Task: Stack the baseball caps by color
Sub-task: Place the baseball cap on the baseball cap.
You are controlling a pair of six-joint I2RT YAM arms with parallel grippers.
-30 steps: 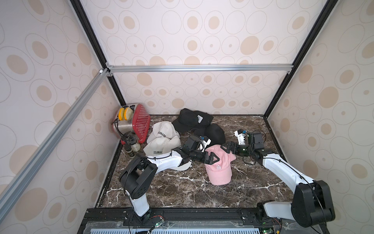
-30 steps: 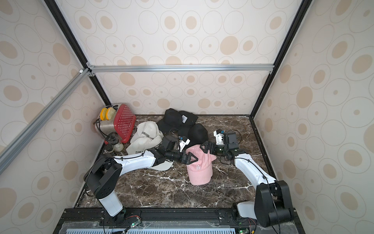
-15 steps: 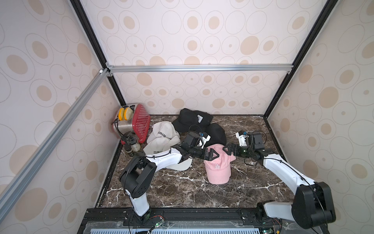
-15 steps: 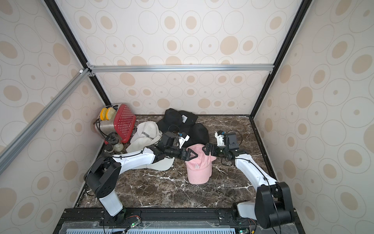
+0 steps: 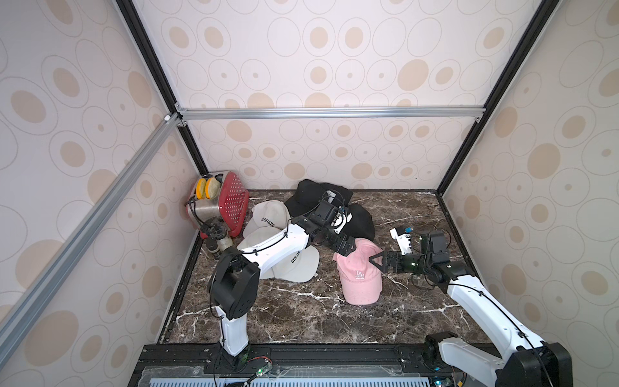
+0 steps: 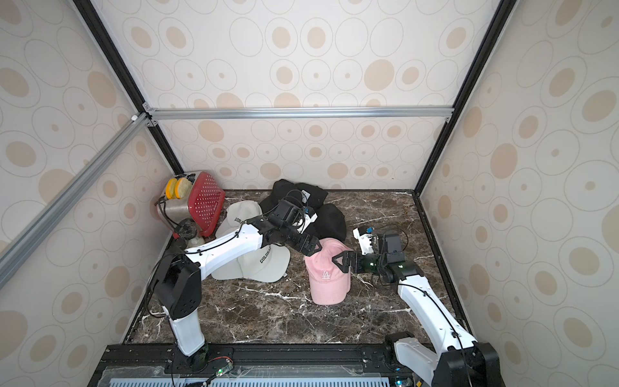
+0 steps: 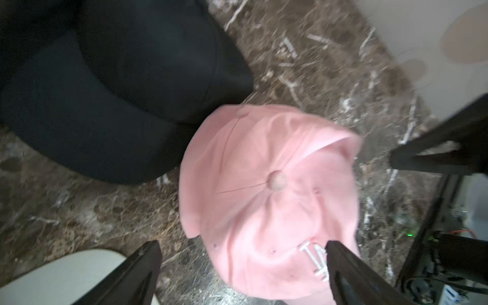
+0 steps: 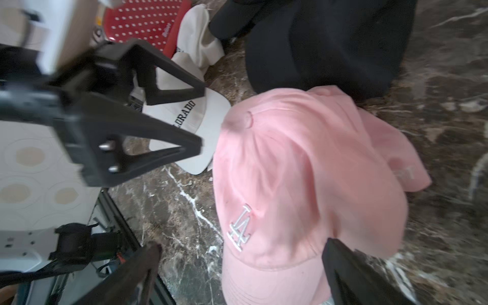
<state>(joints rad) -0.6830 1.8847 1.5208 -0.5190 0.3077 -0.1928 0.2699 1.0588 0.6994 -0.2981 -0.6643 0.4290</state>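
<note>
Since a second ago the left pincer (image 5: pixel 350 248) has drawn back off the crown of the pink cap (image 5: pixel 360 281) toward the far edge, and the right pincer (image 5: pixel 373 260) has slid along the crown's right side toward the front edge; the cap itself lies about where it did. The left arm rises from its base at the front edge near the left corner. Its white link slants over the white caps (image 5: pixel 298 264), and its wrist bends down at the pink crown's far left rim. The right arm comes up from the front right corner along the right edge, its wrist turned so the pincer points slantwise down at the crown. Both pincers stand wide apart and hold nothing. In the left wrist view the fingers (image 7: pixel 142 266) straddle the cap from above, and in the right wrist view the fingers (image 8: pixel 348 269) frame its brim; whether any tip touches the cloth cannot be told. The pink cap sits near the middle of the desk (image 5: pixel 301 318), brim toward the front edge, on top of a second pink cap (image 8: pixel 396 158). The black caps (image 5: pixel 360 222) lie just beyond it.
</note>
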